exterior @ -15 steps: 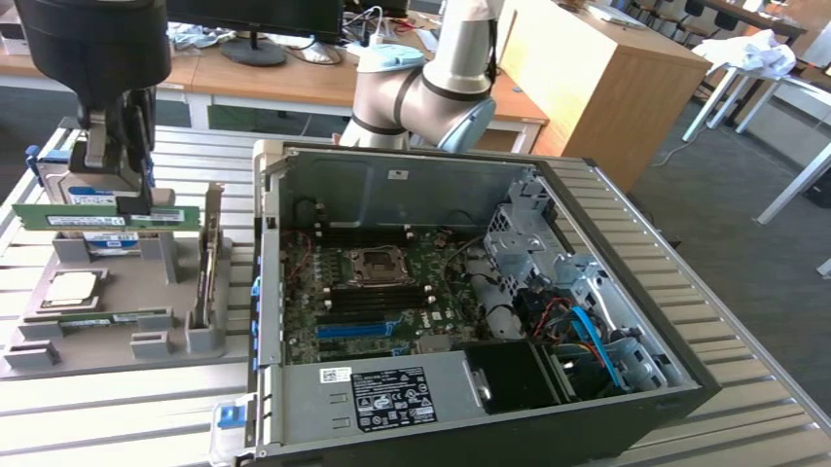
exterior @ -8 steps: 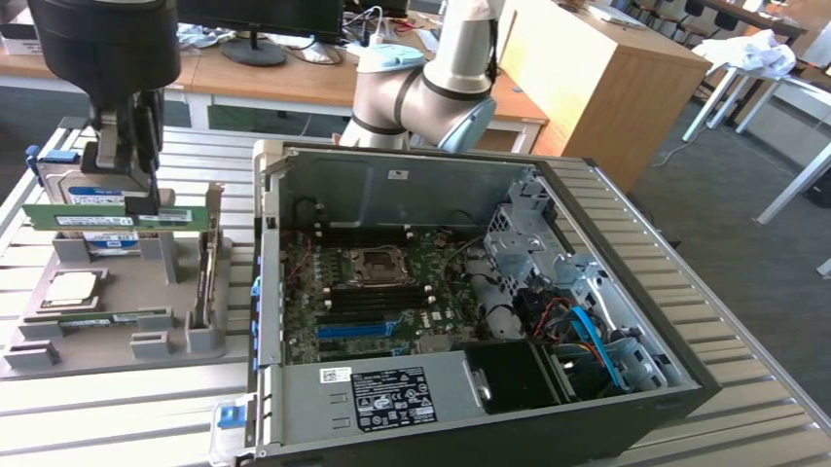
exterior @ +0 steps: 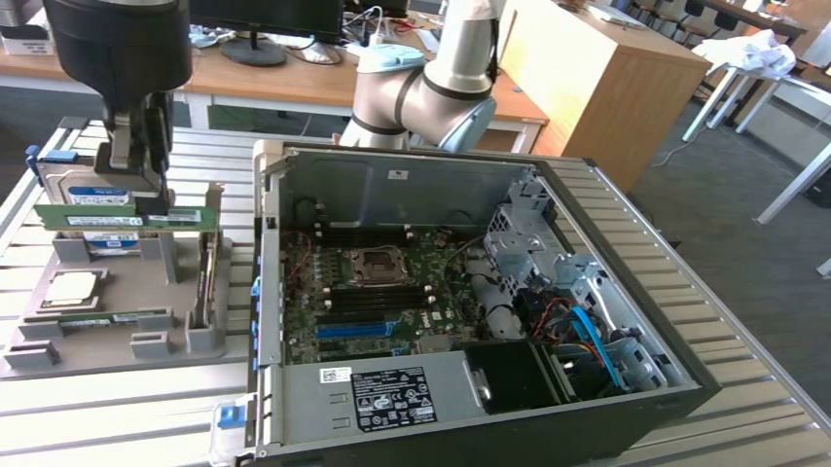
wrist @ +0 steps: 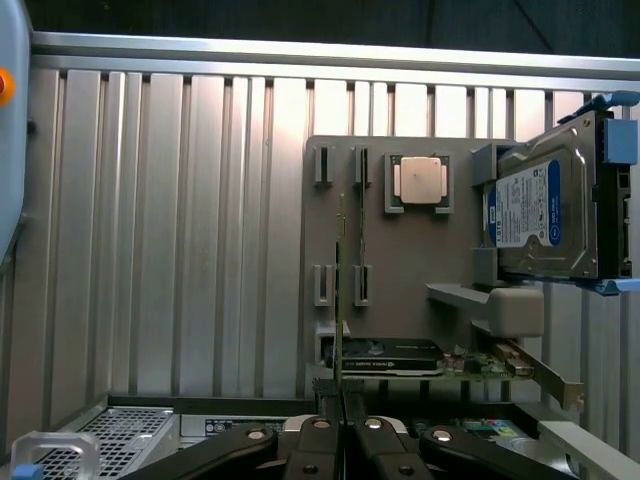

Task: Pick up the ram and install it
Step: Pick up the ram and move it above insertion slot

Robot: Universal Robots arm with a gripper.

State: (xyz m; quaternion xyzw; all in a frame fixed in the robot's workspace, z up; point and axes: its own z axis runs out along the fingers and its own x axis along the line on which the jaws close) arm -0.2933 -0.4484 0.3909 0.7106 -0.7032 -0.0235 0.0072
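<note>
The ram, a long green board with black chips and a pale sticker, hangs level in the air above the grey holder tray. My gripper is shut on its upper edge from above. In the wrist view the ram appears edge-on as a thin strip running out from between the black fingertips, over the tray. The open computer case lies toward the exterior view's right of the tray, with its motherboard exposed.
On the tray sit a blue-labelled hard drive, a square silver processor, an upright expansion card and another thin green stick. All of this rests on a slatted metal table. The arm's base stands behind the case.
</note>
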